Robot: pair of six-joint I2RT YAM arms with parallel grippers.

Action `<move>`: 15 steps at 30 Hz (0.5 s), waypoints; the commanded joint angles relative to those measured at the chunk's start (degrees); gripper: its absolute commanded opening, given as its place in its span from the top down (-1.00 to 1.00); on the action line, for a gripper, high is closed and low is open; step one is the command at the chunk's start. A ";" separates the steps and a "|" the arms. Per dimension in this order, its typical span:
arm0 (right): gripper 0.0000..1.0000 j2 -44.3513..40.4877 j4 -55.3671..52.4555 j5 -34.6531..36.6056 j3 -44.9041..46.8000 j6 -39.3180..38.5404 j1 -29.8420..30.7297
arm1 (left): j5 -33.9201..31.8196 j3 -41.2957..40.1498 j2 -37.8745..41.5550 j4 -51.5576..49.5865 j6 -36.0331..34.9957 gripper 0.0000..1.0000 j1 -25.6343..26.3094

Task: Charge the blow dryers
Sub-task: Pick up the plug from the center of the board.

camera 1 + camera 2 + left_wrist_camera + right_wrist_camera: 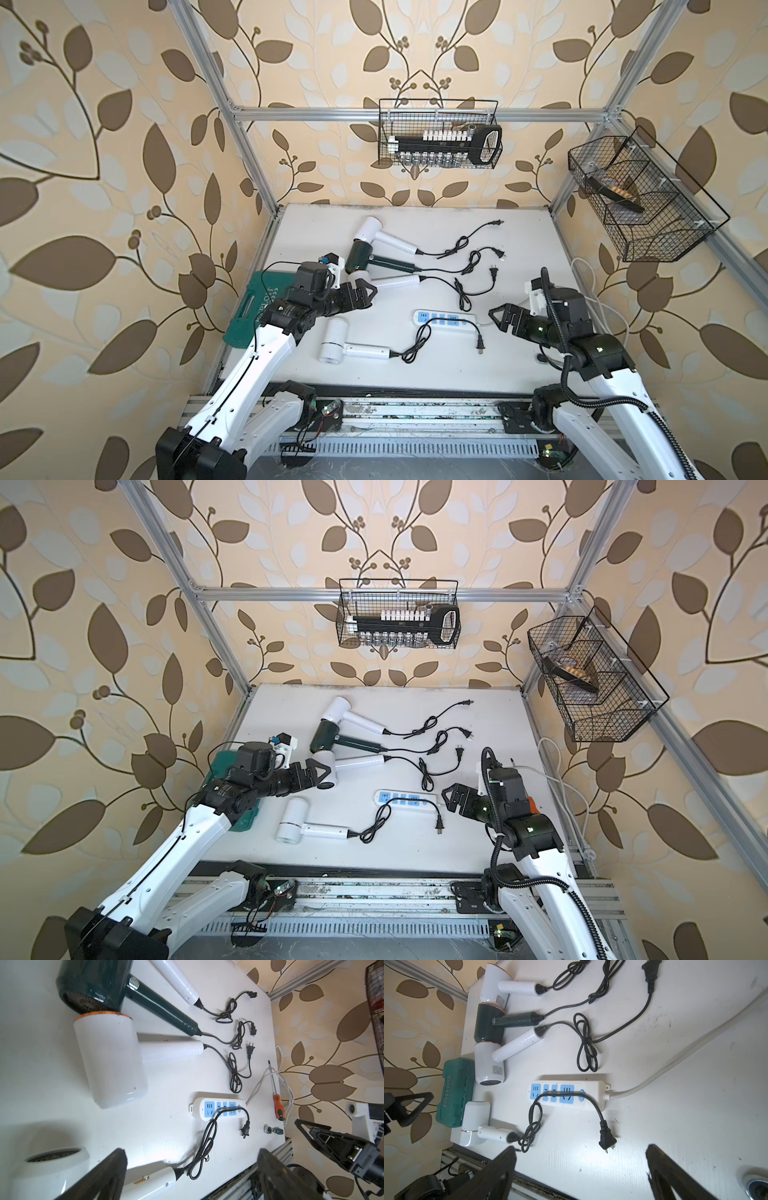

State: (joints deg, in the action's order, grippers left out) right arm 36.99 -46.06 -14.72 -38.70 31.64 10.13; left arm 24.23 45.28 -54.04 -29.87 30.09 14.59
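blow dryers [371,229]: four, all lying flat on the white table [415,374], all four plugs loose on the tabletop. three sit in a tight row toward the far left, heads stacked against one another, handles pointing right: far white dryer [397,242], then dark green dryer [360,252], then third white dryer [112,1059] nearest of the row. near white dryer [332,341] lies apart, closer to the front edge, handle also pointing right. each trails a thin black cord with a knotted loop. the near dryer's cord [205,1142] runs over the power strip [592,1087], which lies mid-table with its blue sockets up. its plug [607,1139] rests on the table just beside the strip, prongs free. left gripper [371,294]: jaws spread wide, nothing between them, hanging by the head of the third white dryer. right gripper [494,319]: jaws spread too, empty, hovering just off the cable end of the strip, no contact visible. green case [251,309] at the left table edge, partly under the left arm. orange-handled screwdriver [278,1105] by the right edge. two wire baskets [440,135] on the frame above.
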 commanded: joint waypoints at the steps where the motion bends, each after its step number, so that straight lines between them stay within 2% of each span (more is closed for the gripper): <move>1: -0.88 -0.27 -3.65 -1.93 1.16 3.27 1.56 | 4.09 3.27 -1.79 -2.14 0.54 -0.98 0.37; 5: -0.88 -0.89 -5.08 0.51 2.56 6.57 3.63 | 4.91 7.46 -6.90 -4.39 -3.06 -0.98 3.94; 11: -0.86 -1.37 -1.33 4.13 7.33 15.23 9.21 | 0.74 10.34 -11.85 -4.32 -7.94 -0.98 8.27; 15: -0.87 1.30 -0.62 12.45 6.82 16.88 15.90 | 1.40 11.41 -15.08 -5.29 -9.25 -0.98 9.79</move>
State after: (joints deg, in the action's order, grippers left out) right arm 37.36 -48.14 -8.88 -31.55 45.19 23.35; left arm 26.37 54.59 -67.75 -33.56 23.94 23.70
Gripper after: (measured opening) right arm 0.933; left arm 0.989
